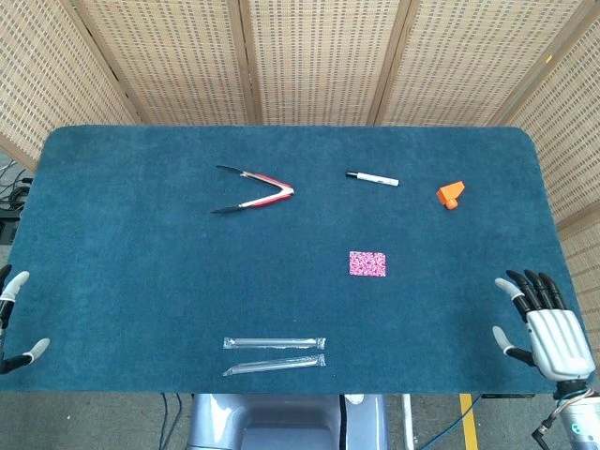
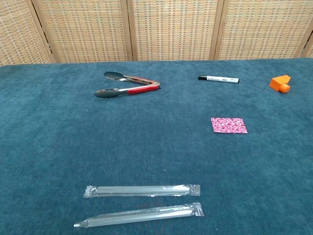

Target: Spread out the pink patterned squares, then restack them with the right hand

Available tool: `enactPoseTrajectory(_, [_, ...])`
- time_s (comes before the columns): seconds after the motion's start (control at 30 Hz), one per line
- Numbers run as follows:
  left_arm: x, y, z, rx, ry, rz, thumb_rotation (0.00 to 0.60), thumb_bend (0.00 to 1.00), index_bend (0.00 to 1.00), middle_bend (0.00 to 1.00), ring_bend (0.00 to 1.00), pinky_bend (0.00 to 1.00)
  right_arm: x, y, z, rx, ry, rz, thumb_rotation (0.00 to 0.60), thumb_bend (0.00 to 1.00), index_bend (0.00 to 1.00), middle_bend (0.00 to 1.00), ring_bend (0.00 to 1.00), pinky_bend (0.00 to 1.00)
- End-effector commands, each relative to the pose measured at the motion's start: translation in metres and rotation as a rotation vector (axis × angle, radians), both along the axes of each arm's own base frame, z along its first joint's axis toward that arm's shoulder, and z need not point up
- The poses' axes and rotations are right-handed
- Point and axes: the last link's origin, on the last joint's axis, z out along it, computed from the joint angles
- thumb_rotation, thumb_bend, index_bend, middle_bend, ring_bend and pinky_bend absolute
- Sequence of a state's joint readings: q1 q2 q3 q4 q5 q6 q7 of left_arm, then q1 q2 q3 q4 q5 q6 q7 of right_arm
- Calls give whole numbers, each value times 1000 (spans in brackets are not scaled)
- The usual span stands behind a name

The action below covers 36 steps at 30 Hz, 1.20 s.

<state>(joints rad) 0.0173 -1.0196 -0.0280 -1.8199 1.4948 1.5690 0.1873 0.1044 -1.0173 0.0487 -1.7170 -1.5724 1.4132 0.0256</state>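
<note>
The pink patterned squares lie as one flat stack on the blue table, right of centre; the chest view shows the same stack. My right hand hovers at the table's front right corner, fingers spread, holding nothing, well to the right of the stack. Only the fingertips of my left hand show at the front left edge, spread apart and empty. Neither hand appears in the chest view.
Red-handled tongs lie at the back left of centre. A black-and-white marker and an orange block sit at the back right. Two wrapped straws lie near the front edge. The blue table ends at wicker screens behind.
</note>
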Motion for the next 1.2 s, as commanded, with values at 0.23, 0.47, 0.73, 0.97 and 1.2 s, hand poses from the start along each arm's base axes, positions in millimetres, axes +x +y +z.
enactPoseTrajectory(0.23, [7,3,6,7,10,-14,600,116,80,0,0,0,25,-36,-8,168,-56,99,600,414,174,108,0,0])
enactPoseTrajectory(0.47, [13,3,11,7,14,-24,600,116,80,0,0,0,48,-65,-18,263,-77,167,600,416,174,97,0,0])
enactPoseTrajectory(0.73, [18,4,17,16,26,-36,600,116,80,0,0,0,67,-95,-38,382,-64,199,600,417,174,97,0,0])
enactPoseTrajectory(0.97, [19,6,18,19,30,-31,600,115,80,0,0,0,80,-118,-60,448,-43,216,600,427,174,97,0,0])
enactPoseTrajectory(1.2, [19,10,19,23,36,-27,600,116,80,0,0,0,86,-142,-85,496,24,226,600,428,174,98,0,0])
